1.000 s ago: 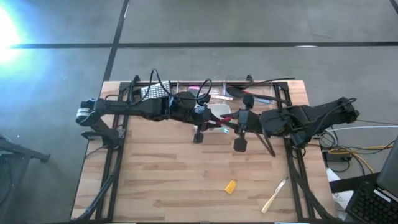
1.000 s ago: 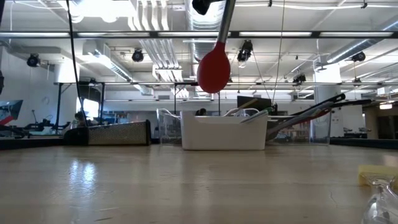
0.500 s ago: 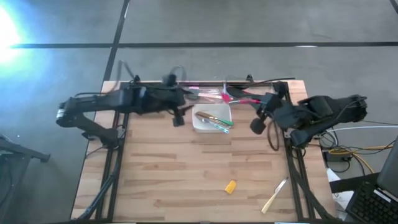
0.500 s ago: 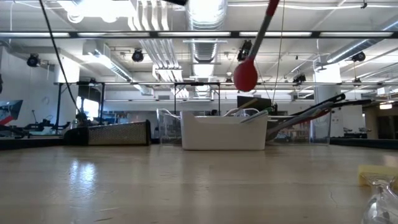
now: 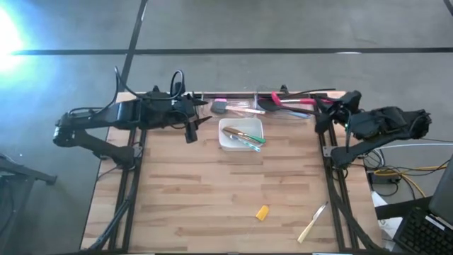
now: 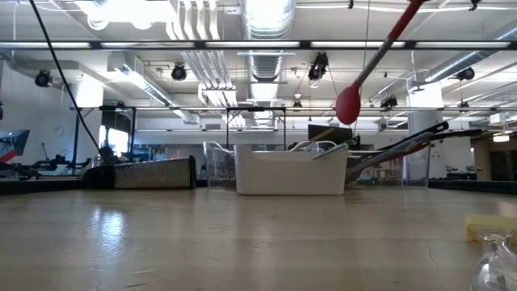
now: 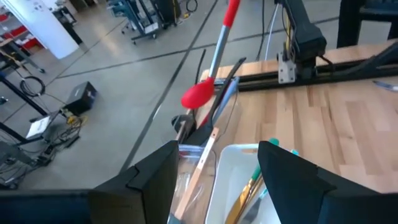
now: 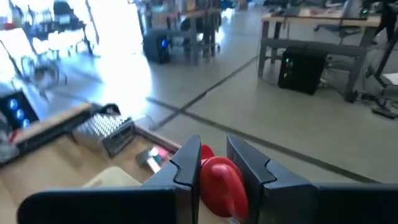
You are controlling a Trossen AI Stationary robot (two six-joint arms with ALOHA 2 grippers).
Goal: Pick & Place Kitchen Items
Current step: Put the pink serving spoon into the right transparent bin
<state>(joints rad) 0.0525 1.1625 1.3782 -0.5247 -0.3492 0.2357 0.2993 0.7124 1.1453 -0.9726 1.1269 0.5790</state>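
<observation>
A red-headed spoon [image 6: 348,104] with a silver shaft and a red handle hangs in the air over the far bin, with my right gripper [image 5: 327,108] shut on it at the table's far right. In the left wrist view the spoon [image 7: 198,94] shows beyond the tray. My left gripper [image 7: 214,186] stands open and holds nothing, left of the white tray [image 5: 230,142]. Wooden and green sticks [image 5: 244,136] lie in the tray. A yellow piece [image 5: 262,212] and a pale utensil [image 5: 313,222] lie flat on the near part of the table. My right gripper pinches the spoon's red handle end [image 8: 217,183] between its two fingers. The fingers come about level from the table's right side. The spoon slants down away from them toward the table's left, head [image 6: 348,104] lowest and clear of everything.
A clear bin [image 5: 249,106] with long utensils stands along the far edge behind the tray. The steel grater [image 6: 153,172] lies at the far left. Bare wood lies between the tray and the near edge.
Both grippers have drawn apart from over the tray. My left gripper has gone toward the table's left edge. My right gripper has carried the red spoon toward the right and far edges, and the spoon has tipped from hanging nearly upright to a slant.
</observation>
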